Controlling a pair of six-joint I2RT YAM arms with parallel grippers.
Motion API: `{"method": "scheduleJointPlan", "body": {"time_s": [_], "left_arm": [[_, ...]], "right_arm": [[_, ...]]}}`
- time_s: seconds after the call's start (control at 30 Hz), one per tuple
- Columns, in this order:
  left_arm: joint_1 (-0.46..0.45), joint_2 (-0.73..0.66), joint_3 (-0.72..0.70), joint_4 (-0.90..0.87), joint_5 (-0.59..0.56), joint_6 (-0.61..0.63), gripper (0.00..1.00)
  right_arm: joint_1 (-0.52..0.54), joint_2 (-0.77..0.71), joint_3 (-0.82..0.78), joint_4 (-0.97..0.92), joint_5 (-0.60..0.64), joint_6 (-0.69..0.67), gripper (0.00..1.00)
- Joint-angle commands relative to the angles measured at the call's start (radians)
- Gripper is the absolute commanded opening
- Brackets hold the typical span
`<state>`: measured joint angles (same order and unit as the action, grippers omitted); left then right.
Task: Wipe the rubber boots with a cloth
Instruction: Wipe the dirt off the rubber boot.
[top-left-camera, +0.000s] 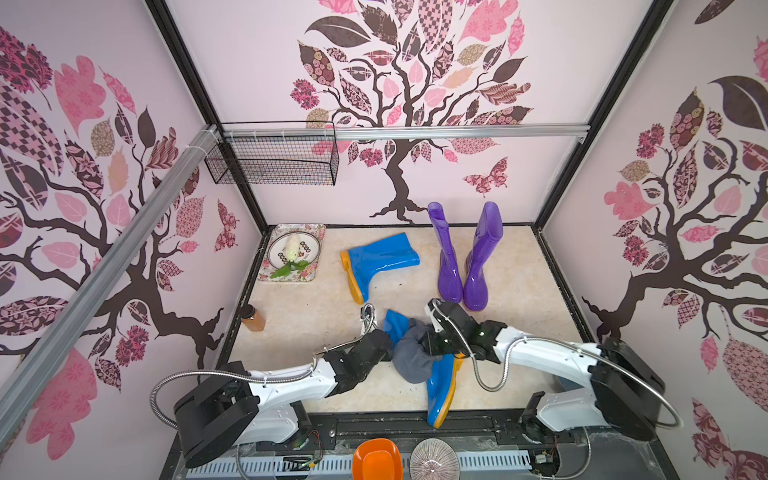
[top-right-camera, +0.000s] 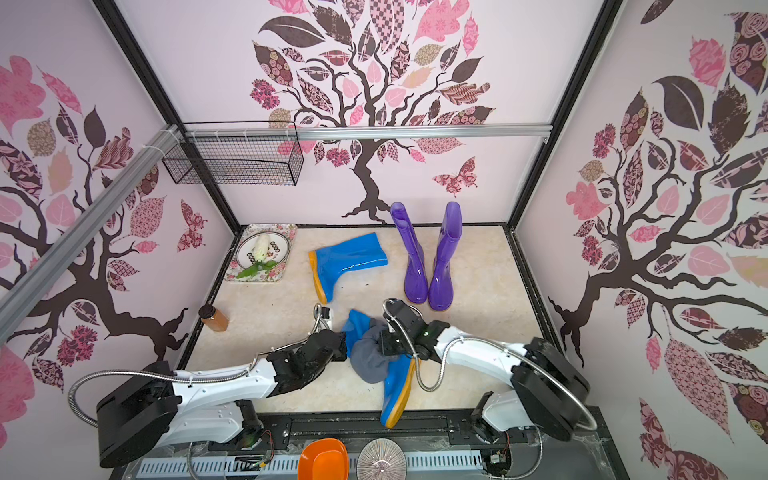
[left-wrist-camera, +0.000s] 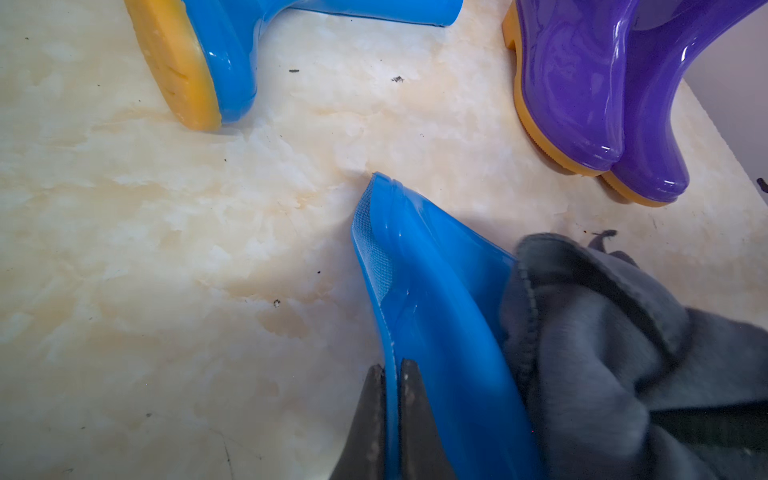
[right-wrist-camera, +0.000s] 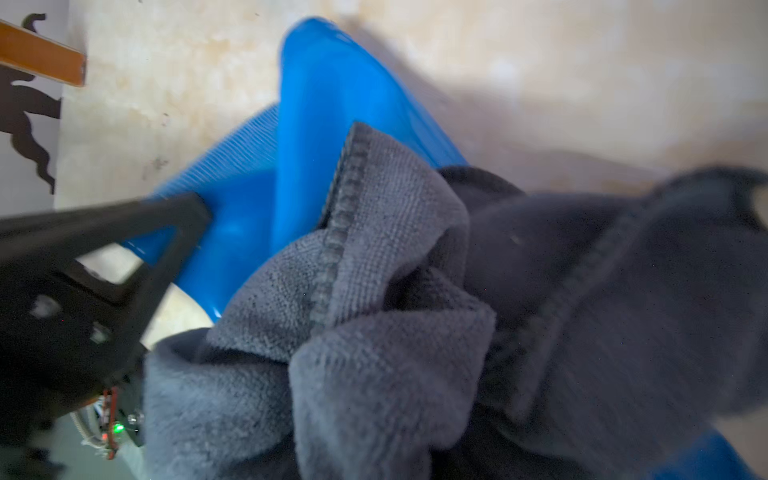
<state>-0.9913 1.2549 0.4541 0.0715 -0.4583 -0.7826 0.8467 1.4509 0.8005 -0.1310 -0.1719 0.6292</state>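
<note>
Pinning the near blue boot (top-left-camera: 440, 386) by its shaft wall with the left tool (left-wrist-camera: 390, 368), clenched thin on the rubber close to the open top. Pressing the cloth (top-left-camera: 411, 357) onto the middle of that boot with the right tool (top-left-camera: 430, 347); cannot see its fingers under the folds, but judged clenched on the fabric. Lying on its side on the counter (top-left-camera: 316, 316), open top toward the other blue boot, foot end out past the front edge, so wiping should run along that far-to-near line, worked from the right arm's side and kept off the left tool's pinch. Left to do, by the look: the other blue boot (top-left-camera: 378, 259), flat farther back and nearer the left arm, plus the upright purple boots.
</note>
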Motion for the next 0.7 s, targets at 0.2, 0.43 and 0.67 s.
{"method": "scheduleJointPlan", "body": {"time_s": [0.2,0.43,0.67], "left_arm": [[0.000,-0.008,-0.018,0.037,-0.004,-0.004,0.00],[-0.001,-0.026,-0.038,0.038,-0.022,-0.012,0.00],[-0.001,-0.026,-0.051,0.053,-0.020,-0.002,0.00]], "right_arm": [[-0.048,0.365,0.345,0.162,-0.083,-0.085,0.00],[-0.072,0.177,0.133,0.022,0.130,-0.084,0.00],[-0.074,-0.228,-0.081,-0.309,0.391,-0.056,0.00]]}}
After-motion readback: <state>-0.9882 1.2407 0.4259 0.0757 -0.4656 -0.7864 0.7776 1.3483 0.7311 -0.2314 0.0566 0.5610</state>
